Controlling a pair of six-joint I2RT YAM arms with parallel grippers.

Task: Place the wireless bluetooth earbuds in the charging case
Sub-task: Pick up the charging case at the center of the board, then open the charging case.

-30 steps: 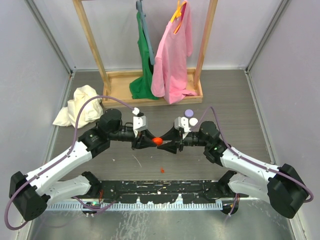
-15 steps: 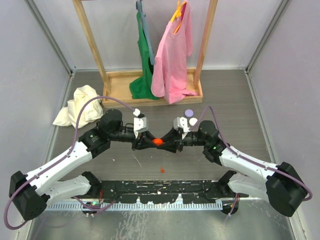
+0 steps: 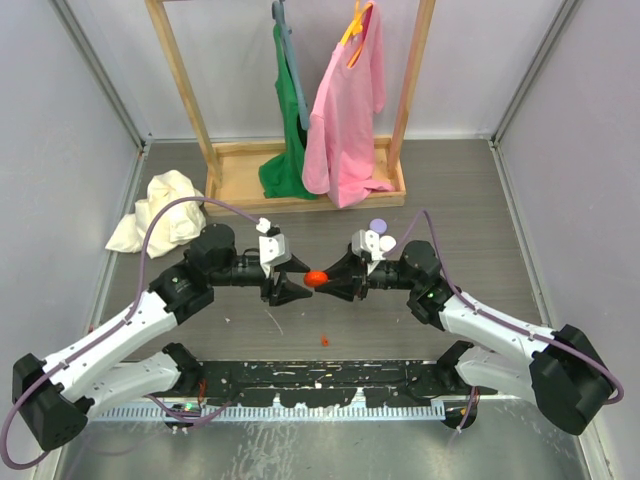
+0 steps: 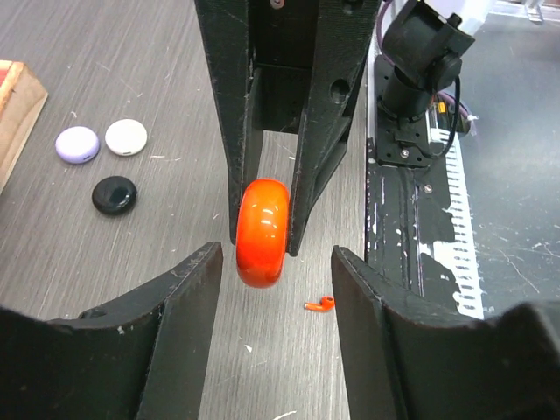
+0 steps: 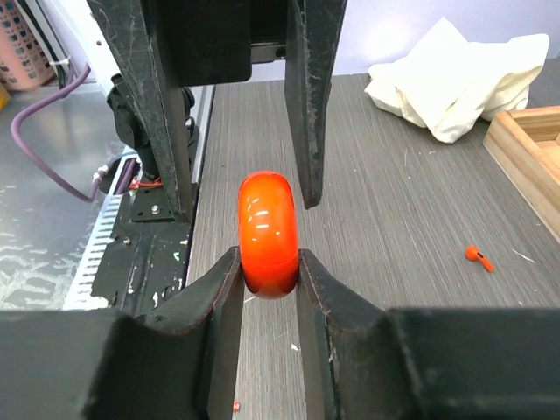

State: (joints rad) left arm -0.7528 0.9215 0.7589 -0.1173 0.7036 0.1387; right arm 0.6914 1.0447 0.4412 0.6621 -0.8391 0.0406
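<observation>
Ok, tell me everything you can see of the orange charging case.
The orange charging case is a glossy, rounded plastic pebble, apparently closed. It is held on edge clear of the table, pinched on its flat faces by the right claw. The left claw is open around it, not touching.

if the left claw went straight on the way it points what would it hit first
Likely the orange case, gripped in the right claw: it sits straight ahead, between the left claw's open fingers.
</observation>
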